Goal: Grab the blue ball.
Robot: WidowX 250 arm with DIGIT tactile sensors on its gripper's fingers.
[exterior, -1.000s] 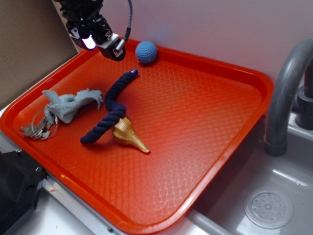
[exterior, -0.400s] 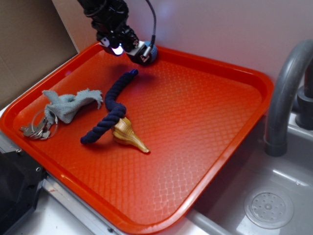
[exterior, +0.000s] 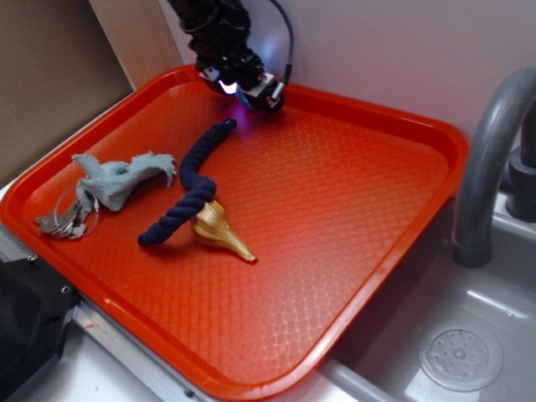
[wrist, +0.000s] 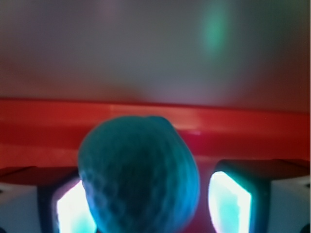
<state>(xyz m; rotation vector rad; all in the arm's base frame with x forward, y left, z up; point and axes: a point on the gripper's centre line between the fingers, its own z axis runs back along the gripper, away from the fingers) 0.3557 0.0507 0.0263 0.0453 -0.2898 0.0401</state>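
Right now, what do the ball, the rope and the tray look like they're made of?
Ball: likely knit fabric or textured foam; matte, dimpled surface in the wrist view. Rope: twisted dark navy fibre, probably cotton; the strands show. Tray: seemingly moulded plastic, orange-red, with a faint sheen and an embossed diamond grid.

Blue ball (wrist: 138,177) behind tool (exterior: 251,90)

No readable text, label, brand, number or sign shows in either view
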